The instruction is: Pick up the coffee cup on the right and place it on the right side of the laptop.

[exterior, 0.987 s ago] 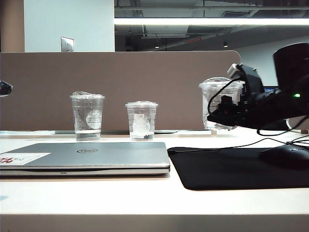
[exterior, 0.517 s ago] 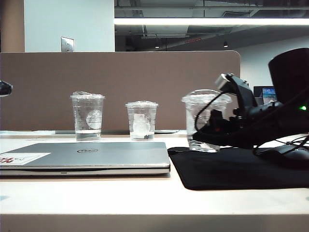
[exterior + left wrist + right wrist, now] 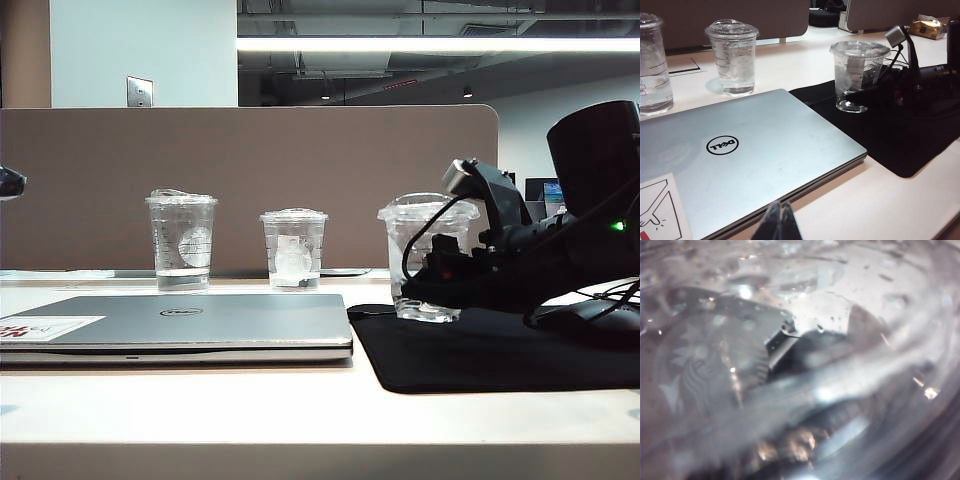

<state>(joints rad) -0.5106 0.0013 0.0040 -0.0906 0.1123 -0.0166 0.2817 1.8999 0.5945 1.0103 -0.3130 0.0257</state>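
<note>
**A:** Starting nearest: what's the left pincer (image 3: pixel 780 222) doing?

**B:** Nothing for the task. It is held level, well above the surface (image 3: pixel 200 410), its two tips pressed together and holding nothing, just in front of the laptop (image 3: pixel 185 322). The laptop lies shut and flat, sticker at its near-left corner.

**A:** And right of the laptop?

**B:** A black mat (image 3: pixel 490 350) lies beside it, and that's where the coffee cup (image 3: pixel 425 255) is now, lid on, its base at or just above the mat's far-left part, near the laptop's right edge but apart from it. The right pincer (image 3: pixel 440 280) has it pinched around the lower body, the arm reaching in from the right.

**A:** Is the cup actually down?

**B:** Hard to say. From the left wrist view its base looks to sit on the mat, but I can't rule out a slight gap. The right wrist view is filled with blurred clear plastic and settles nothing.

**A:** So how far along?

**B:** I'd judge the pick-up and carry done, with the cup in the right spot. What's left is to settle it, let go and draw the arm clear.

**A:** Further back?

**B:** Two other clear cups (image 3: pixel 181 240) (image 3: pixel 293 248) stand untouched behind the laptop, before the partition (image 3: pixel 250 150).
</note>
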